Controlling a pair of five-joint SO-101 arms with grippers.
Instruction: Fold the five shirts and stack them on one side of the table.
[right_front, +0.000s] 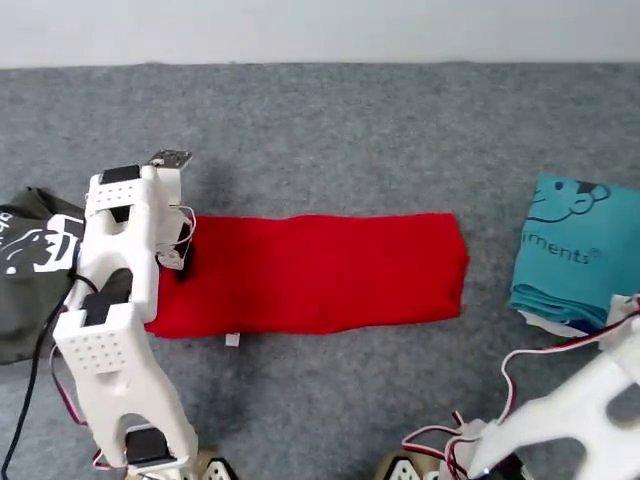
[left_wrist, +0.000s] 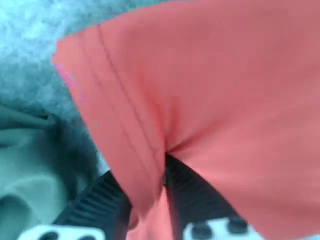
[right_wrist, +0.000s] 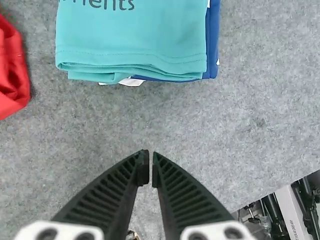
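Note:
A red shirt (right_front: 310, 272) lies folded into a long strip across the middle of the grey table. My left gripper (right_front: 180, 255) is at the strip's left end, shut on the red shirt (left_wrist: 200, 100), whose hem bunches between the black fingers (left_wrist: 190, 195). A dark green shirt (right_front: 30, 270) lies unfolded at the table's left edge, just beyond that arm. At the right, a folded teal shirt (right_front: 575, 250) tops a stack; the stack (right_wrist: 135, 45) has blue and white layers under the teal. My right gripper (right_wrist: 150, 167) hovers shut and empty over bare carpet near the stack.
The table surface (right_front: 350, 130) is grey carpet, with free room behind and in front of the red strip. A pale wall runs along the far edge. Cables (right_front: 540, 360) trail from the right arm at the front right.

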